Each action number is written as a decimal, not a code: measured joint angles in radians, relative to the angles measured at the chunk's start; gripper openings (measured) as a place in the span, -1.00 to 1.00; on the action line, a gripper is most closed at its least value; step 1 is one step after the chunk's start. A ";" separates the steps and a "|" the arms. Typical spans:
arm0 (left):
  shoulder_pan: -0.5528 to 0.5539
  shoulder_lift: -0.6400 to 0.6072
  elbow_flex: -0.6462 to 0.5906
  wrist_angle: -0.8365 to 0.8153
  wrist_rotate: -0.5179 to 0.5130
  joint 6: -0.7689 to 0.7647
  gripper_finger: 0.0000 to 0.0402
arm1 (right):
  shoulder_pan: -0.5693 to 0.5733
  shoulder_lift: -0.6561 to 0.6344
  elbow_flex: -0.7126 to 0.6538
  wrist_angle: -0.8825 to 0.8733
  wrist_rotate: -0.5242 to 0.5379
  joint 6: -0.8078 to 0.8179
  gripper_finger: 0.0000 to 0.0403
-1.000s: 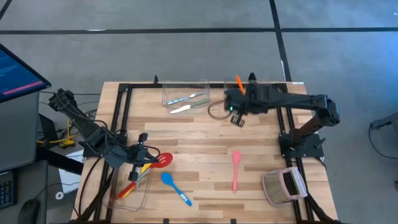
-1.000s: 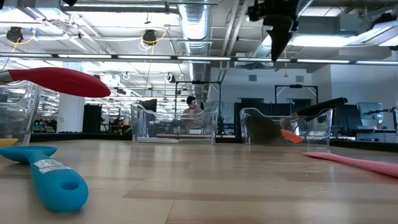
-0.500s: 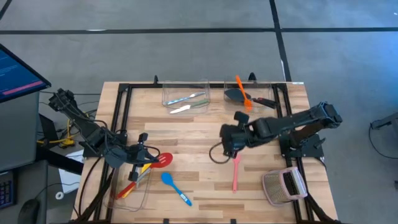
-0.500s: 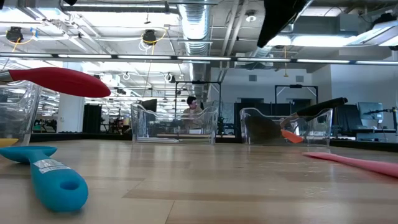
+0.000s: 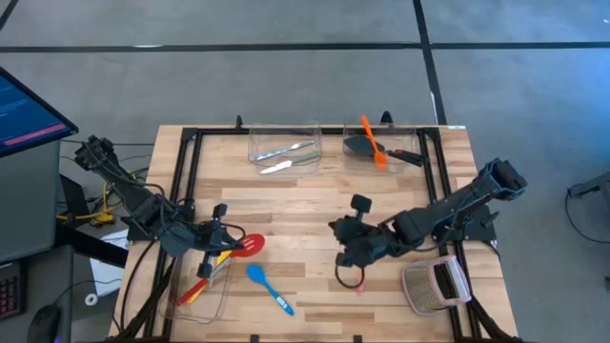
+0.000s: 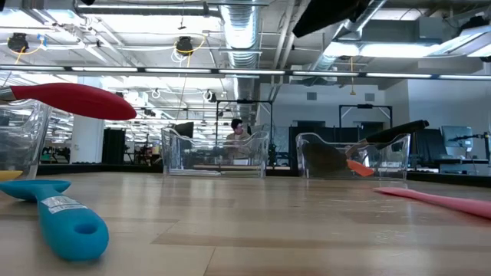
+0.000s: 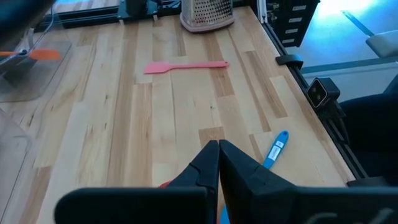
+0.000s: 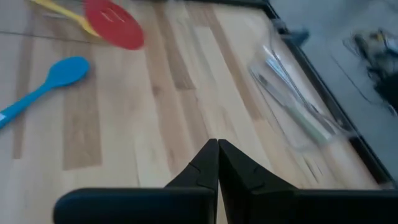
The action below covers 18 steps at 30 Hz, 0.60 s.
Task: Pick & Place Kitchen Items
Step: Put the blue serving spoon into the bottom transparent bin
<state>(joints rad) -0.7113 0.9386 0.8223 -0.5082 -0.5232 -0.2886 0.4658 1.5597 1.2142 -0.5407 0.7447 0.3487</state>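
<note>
High view | right gripper [image 5: 345, 250] over pink spatula [image 7: 185, 65] | both grippers' fingers together, empty.

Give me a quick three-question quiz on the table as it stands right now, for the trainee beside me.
1. True or false: the right claw is shut on the pink spatula.
2. Which utensil lies on the wood nearest the red slotted spoon? A) blue spoon B) orange spatula C) pink spatula
3. Fill in: the orange spatula rests with a black turner in the far clear ____.

Key
1. False: its fingers are shut on nothing, above the pink spatula.
2. A
3. bin

The left claw is shut too, by the red slotted spoon.
</note>
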 joint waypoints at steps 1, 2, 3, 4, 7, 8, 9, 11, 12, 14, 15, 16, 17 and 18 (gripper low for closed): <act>0.000 0.001 0.000 0.003 0.000 0.000 -0.99 | 0.002 0.000 -0.021 0.046 -0.001 -0.028 -0.99; 0.000 0.004 0.000 0.007 0.000 0.000 -0.99 | 0.004 0.001 -0.043 0.099 -0.007 -0.057 -0.99; 0.000 0.010 0.000 0.018 0.000 0.000 -0.99 | 0.005 0.001 -0.066 0.166 -0.016 -0.091 -0.99; 0.001 0.018 0.000 0.032 0.000 0.000 -0.99 | 0.005 0.001 -0.086 0.230 -0.027 -0.128 -0.99; 0.001 0.056 0.000 0.119 0.000 0.000 -0.99 | 0.004 0.001 -0.143 0.388 -0.077 -0.239 -0.99; 0.001 0.072 0.000 0.152 0.000 0.006 -0.99 | 0.004 0.001 -0.157 0.428 -0.094 -0.288 -1.00; 0.001 0.091 0.000 0.181 0.000 0.022 -0.99 | 0.000 0.001 -0.161 0.452 -0.106 -0.326 -1.00; 0.001 0.141 0.000 0.228 0.000 0.056 -0.99 | -0.008 -0.001 -0.158 0.474 -0.145 -0.353 -0.99; 0.001 0.168 0.000 0.241 0.000 0.078 -0.99 | -0.011 -0.003 -0.158 0.472 -0.164 -0.356 -0.99; 0.001 0.222 0.000 0.240 0.001 0.123 -0.99 | -0.019 -0.003 -0.159 0.467 -0.184 -0.356 -1.00; 0.001 0.252 0.000 0.240 0.001 0.149 -0.99 | -0.022 -0.003 -0.159 0.463 -0.189 -0.356 -1.00; 0.004 0.279 0.000 0.240 0.002 0.182 -0.99 | -0.025 -0.003 -0.159 0.464 -0.196 -0.356 -1.00; 0.007 0.304 0.001 0.238 0.003 0.211 -0.99 | -0.027 -0.003 -0.159 0.462 -0.198 -0.356 -1.00; 0.010 0.329 0.009 0.234 0.009 0.234 -0.99 | -0.031 -0.003 -0.159 0.456 -0.199 -0.356 -0.99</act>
<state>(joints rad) -0.7014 1.2677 0.8311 -0.2745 -0.5143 -0.0541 0.4346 1.5566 1.0554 -0.0843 0.5455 -0.0074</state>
